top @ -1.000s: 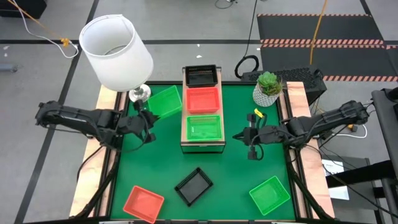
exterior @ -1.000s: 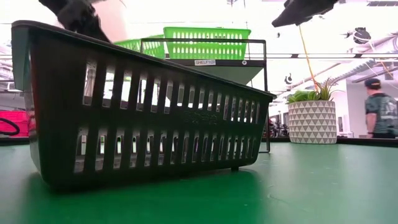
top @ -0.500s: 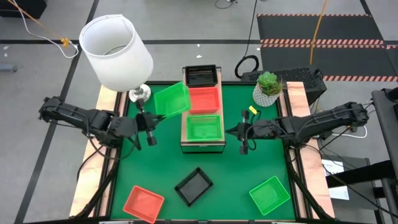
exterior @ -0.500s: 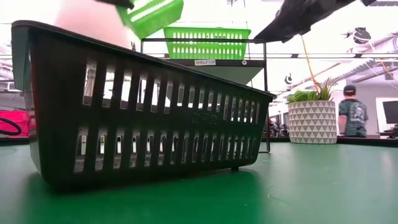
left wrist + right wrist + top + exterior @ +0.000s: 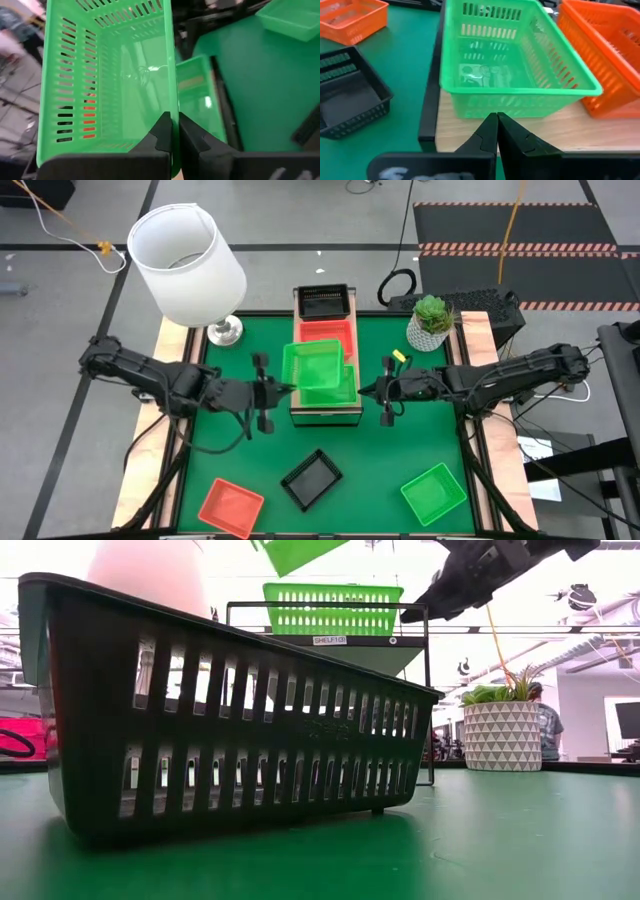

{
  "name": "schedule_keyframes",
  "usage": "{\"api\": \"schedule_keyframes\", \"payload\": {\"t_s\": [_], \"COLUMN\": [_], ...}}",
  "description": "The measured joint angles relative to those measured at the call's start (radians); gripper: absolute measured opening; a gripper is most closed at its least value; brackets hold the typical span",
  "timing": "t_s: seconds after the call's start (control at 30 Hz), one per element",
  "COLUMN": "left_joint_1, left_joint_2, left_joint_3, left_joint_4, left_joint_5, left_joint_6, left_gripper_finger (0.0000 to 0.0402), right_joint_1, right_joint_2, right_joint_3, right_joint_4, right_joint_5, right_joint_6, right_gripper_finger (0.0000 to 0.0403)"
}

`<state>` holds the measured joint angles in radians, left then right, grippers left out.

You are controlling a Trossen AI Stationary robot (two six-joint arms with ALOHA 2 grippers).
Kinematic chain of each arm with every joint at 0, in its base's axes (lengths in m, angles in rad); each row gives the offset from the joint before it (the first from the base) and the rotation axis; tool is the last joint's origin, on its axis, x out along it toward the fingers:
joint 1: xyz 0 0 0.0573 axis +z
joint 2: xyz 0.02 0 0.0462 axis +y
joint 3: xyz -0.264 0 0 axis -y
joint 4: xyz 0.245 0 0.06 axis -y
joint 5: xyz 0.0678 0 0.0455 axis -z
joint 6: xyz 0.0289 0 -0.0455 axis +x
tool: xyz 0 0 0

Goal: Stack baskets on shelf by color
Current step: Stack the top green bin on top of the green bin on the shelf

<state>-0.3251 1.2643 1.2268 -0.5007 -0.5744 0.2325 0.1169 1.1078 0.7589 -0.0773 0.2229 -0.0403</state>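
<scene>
My left gripper (image 5: 284, 388) is shut on a bright green basket (image 5: 315, 364) and holds it in the air over the shelf (image 5: 297, 412). The shelf carries a black basket (image 5: 323, 302) at its far end, an orange-red basket (image 5: 322, 331) in the middle and another green basket (image 5: 345, 390) at its near end, each standing on its base. My right gripper (image 5: 367, 390) is shut and hovers just right of the shelf, pointing at the shelved green basket (image 5: 515, 65). In the low view the held basket (image 5: 295, 552) shows above the shelved one (image 5: 330, 608). My left gripper pinches the held green basket's side wall at its rim (image 5: 173, 117), one finger (image 5: 161, 134) inside the basket and one (image 5: 194, 139) outside. It comes roughly level from the table's left. The basket is lifted clear and tilted over the shelf's baskets.
On the green table near its near edge stand an orange-red basket (image 5: 230, 507), a black basket (image 5: 312, 478) and a green basket (image 5: 433, 492). A white lamp (image 5: 185, 260) stands at the far left corner, a potted plant (image 5: 432, 320) at the far right. A person (image 5: 545, 725) shows in the room beyond.
My left gripper has carried the green basket up off the table's far left part and toward the right, until it hangs tilted over the shelf's near half. My right gripper has moved left, closer to the shelf's right side.
</scene>
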Motion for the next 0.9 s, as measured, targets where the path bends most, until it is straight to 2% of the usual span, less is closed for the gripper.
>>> {"api": "schedule_keyframes", "payload": {"t_s": [0.17,0.43,0.57,0.67,0.9], "left_joint_1": [-0.004,0.002,0.014,0.033,0.07], "left_joint_2": [0.068,0.156,0.18,0.189,0.191], "left_joint_3": [0.072,0.158,0.17,0.171,0.185], "left_joint_4": [-0.031,-0.096,-0.104,-0.103,-0.105], "left_joint_5": [0.034,0.06,0.063,0.07,0.127], "left_joint_6": [-0.02,-0.058,-0.081,-0.117,-0.138], "left_gripper_finger": [0.002,0.0011,0.0022,0.0011,0.0022], "right_joint_1": [0.0,0.0,0.001,0.002,0.002], "right_joint_2": [-0.023,-0.153,-0.214,-0.243,-0.262], "right_joint_3": [0.0,0.0,0.0,0.0,0.0], "right_joint_4": [-0.033,-0.125,-0.177,-0.214,-0.259], "right_joint_5": [-0.018,-0.016,-0.015,-0.011,-0.01], "right_joint_6": [-0.021,0.021,0.054,0.069,0.081], "right_gripper_finger": [0.0004,0.0004,0.0004,0.0004,0.0004]}}
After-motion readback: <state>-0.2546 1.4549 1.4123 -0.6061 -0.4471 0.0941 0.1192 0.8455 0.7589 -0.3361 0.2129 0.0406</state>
